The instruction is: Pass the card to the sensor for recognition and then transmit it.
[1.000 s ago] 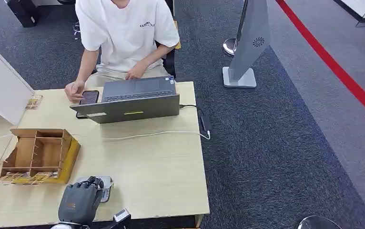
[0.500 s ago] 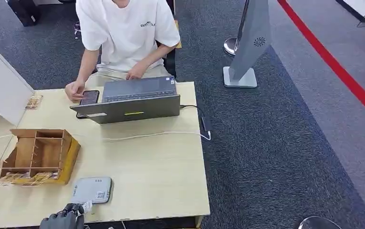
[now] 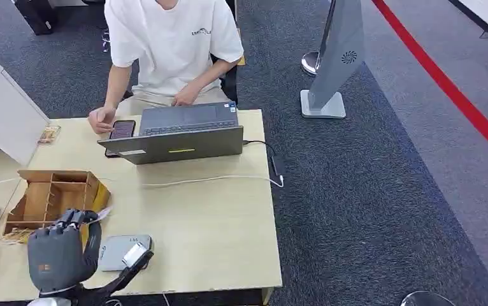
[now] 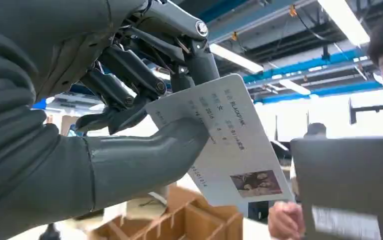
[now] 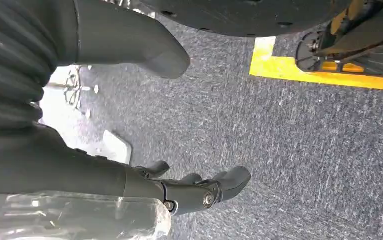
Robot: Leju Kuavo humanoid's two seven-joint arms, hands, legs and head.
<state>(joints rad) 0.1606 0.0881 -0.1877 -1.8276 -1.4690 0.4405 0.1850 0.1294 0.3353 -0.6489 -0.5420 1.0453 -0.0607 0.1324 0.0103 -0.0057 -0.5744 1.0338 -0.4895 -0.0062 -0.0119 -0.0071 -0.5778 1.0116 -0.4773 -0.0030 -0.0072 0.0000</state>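
Here the left hand (image 4: 129,125) pinches the card (image 4: 229,145), thin, stiff, light and slippery, by one corner between thumb and fingers, while the right hand (image 5: 179,190) hangs with fingers loosely apart, holding nothing.

Even, bright overhead light with soft shadows; ceiling strip lights glare and the close views blur.

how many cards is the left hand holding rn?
1. The left hand pinches one card between thumb and fingers, raised above the wooden organizer. A second behind it can't be ruled out.
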